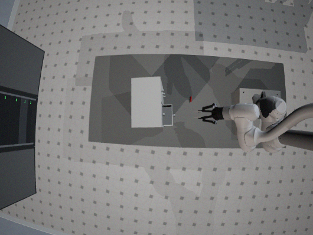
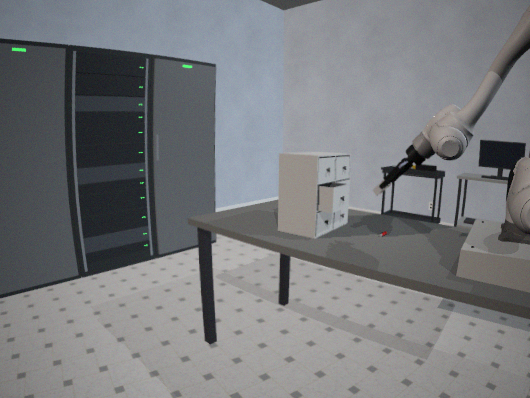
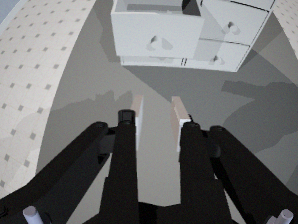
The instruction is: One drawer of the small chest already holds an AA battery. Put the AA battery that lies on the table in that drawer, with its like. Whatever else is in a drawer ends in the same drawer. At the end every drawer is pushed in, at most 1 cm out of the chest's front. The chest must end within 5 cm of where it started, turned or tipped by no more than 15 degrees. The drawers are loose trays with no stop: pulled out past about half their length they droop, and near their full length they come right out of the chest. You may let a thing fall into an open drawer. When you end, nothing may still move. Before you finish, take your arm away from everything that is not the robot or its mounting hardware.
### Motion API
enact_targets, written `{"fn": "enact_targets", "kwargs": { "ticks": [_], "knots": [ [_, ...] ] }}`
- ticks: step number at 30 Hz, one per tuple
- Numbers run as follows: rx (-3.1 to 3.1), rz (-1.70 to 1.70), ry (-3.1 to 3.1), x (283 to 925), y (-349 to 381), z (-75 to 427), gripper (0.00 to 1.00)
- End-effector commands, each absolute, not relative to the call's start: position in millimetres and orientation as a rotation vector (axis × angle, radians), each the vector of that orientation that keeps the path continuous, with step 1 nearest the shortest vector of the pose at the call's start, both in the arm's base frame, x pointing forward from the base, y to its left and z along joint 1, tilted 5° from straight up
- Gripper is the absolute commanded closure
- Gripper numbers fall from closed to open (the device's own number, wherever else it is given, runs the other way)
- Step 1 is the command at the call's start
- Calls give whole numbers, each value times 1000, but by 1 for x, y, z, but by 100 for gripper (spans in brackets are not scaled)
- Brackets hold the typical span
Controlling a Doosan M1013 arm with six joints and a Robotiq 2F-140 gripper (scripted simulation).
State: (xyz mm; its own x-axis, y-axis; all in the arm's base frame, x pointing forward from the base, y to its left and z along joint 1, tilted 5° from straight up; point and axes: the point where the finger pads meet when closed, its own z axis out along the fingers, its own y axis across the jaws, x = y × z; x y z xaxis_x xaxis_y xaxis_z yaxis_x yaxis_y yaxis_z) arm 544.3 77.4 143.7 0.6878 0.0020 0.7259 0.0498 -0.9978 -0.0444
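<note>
Fingers of the gripper (image 3: pixel 157 111) stand a narrow way apart, nearly parallel, with only bare table surface showing in the gap between their pale pads (image 3: pixel 137 111); nothing is held and nothing is touched. From above, the gripper (image 1: pixel 199 114) hangs over the table (image 1: pixel 118 130) well apart from the chest, its tips pointing toward the chest's front. In the exterior view the gripper (image 2: pixel 378 189) slants downward from the wrist, raised above the table top at about the height of the chest's middle row.

The small chest (image 1: pixel 146 101) stands upright on the table, its drawer fronts facing the arm. One drawer (image 1: pixel 167 115) in the middle row is pulled partway out; the wrist view shows its open top (image 3: pixel 152 8) and its front panel with a knob, but what lies inside cannot be made out. The other drawers (image 2: pixel 336 168) sit flush with the chest's front.

The AA battery (image 1: pixel 191 98), red, lies on the table between the chest and the arm's base block (image 1: pixel 245 92), off to one side of the gripper and not touching it; the exterior view shows the same battery (image 2: pixel 383 233) lying flat on the surface near the chest's foot
</note>
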Motion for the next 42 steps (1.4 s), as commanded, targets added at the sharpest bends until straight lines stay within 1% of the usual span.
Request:
{"fn": "enact_targets", "kwargs": {
  "ticks": [1, 14, 16, 24, 28, 30, 36, 42],
  "knots": [
    [-2813, -1161, -68, 543, 76, 145, 80],
    [-2869, -1032, -72, 536, 74, 153, 80],
    [-2900, -954, -74, 531, 72, 157, 80],
    [-3033, -426, -96, 500, 68, 185, 80],
    [-3058, -237, -103, 489, 66, 195, 80],
    [-3058, -237, -103, 489, 66, 195, 80],
    [-3069, -88, -109, 481, 65, 202, 80],
    [-3070, -62, -109, 479, 65, 204, 80]
  ]
}}
